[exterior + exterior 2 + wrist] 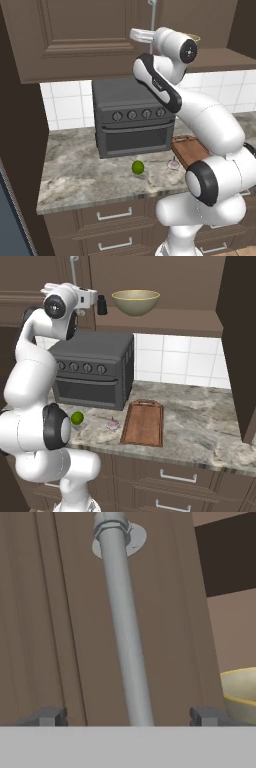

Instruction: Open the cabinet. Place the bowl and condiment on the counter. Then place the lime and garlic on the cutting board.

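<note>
My gripper (127,717) is open and faces the shut left door of the cabinet (85,35). Its two fingertips (47,716) stand on either side of the door's vertical silver handle (125,627) without touching it. The cabinet's right side stands open, its door (240,346) swung out. On the open shelf sit the pale bowl (135,302) and the dark condiment (102,305), just right of my hand. Down on the counter (200,421), the lime (77,417) and the garlic (113,424) lie left of the cutting board (144,422).
A dark toaster oven (132,117) stands on the counter against the tiled wall, under the cabinet and behind the lime. Drawers with short silver handles (175,476) run below the counter edge. The open door juts out over the counter's right end.
</note>
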